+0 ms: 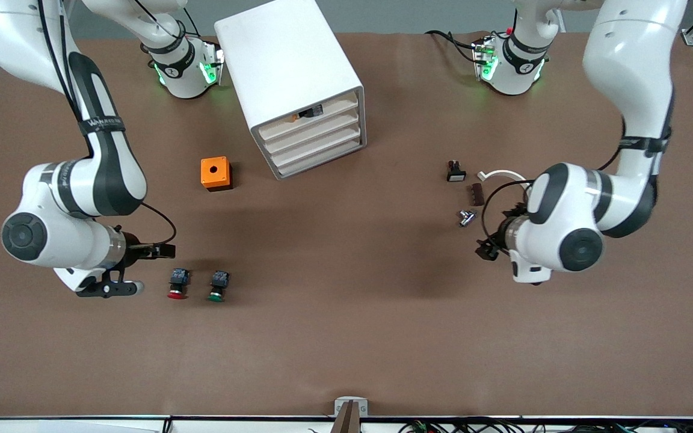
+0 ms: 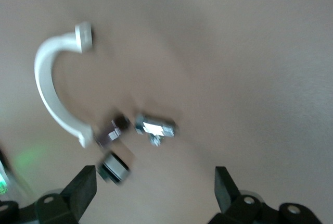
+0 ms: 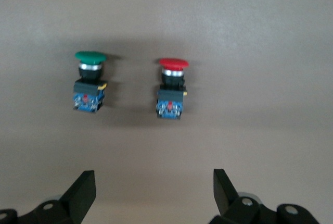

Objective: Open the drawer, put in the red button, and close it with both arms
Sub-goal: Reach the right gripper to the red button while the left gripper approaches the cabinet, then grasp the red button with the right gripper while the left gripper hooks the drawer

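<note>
Two grippers: both hang over the desk with fingers spread and nothing between them; no step of the task looks begun.
Right gripper (image 1: 132,269): well above the desk at the right arm's end, just beside the red button; fingers (image 3: 80,190) released, empty.
Red button (image 1: 177,284): lies on its side on the desk, cap toward the front camera, apart from the gripper.
Green button (image 1: 218,286): the twin, just beside the red one, toward the left arm's end. Risk: with fingers this wide, a drifting approach could take the green cap or catch both, since only colour separates them.
Orange box (image 1: 216,173): farther from the front camera than the buttons, near the cabinet; it stands close to the carry path and could be clipped.
Cabinet (image 1: 289,81): four alike drawers, set at an angle to the desk edge. Drawer (image 1: 313,128): second from the top, seemingly shut. Risk: the fronts sit touching one another, so the fingers may hook the wrong one; a pull off the slide axis could drag the light cabinet instead of opening it.
Left gripper (image 1: 487,249): over small hardware (image 2: 155,127) and a white clip (image 2: 51,85) at the left arm's end; fingers (image 2: 225,187) released, empty. Risk: descending here could scatter these parts.
Closing: uneven pushes from the two arms could skew or jam the drawer.
</note>
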